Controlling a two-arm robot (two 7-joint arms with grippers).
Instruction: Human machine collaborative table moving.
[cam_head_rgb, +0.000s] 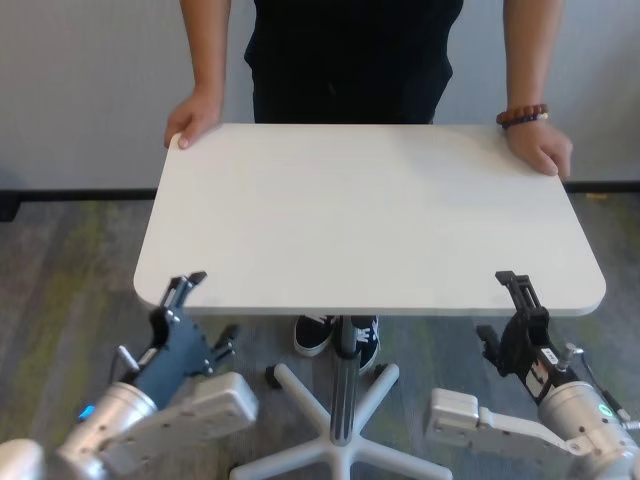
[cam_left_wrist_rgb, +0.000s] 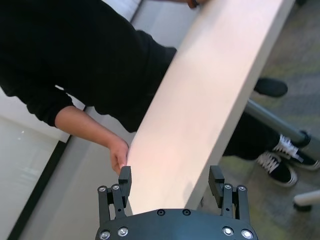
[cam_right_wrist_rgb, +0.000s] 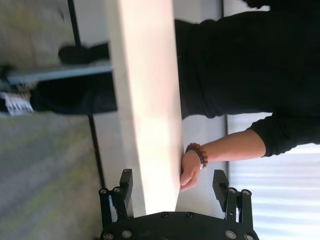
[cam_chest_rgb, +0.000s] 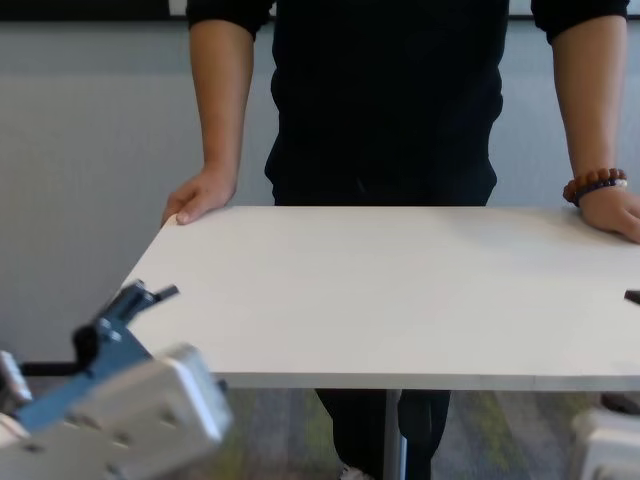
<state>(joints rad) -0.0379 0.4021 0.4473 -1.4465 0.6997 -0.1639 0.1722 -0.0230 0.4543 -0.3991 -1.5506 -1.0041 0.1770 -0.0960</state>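
Observation:
The white table (cam_head_rgb: 360, 210) stands on a grey centre post (cam_head_rgb: 345, 385). The human (cam_head_rgb: 345, 60) in black stands at its far side, one hand (cam_head_rgb: 192, 118) on the far left corner, the other with a beaded bracelet (cam_head_rgb: 522, 116) on the far right corner. My left gripper (cam_head_rgb: 186, 292) is open at the near left corner; in the left wrist view (cam_left_wrist_rgb: 170, 182) its fingers straddle the table's edge (cam_left_wrist_rgb: 200, 100). My right gripper (cam_head_rgb: 508, 300) is open at the near right corner; in the right wrist view (cam_right_wrist_rgb: 172, 182) its fingers straddle the edge (cam_right_wrist_rgb: 145, 100) with gaps.
The post ends in a white star-shaped foot (cam_head_rgb: 335, 445) on grey carpet between my arms. The human's black-and-white shoes (cam_head_rgb: 318, 335) stand under the table. A pale wall with a dark skirting (cam_head_rgb: 70, 192) runs close behind the human.

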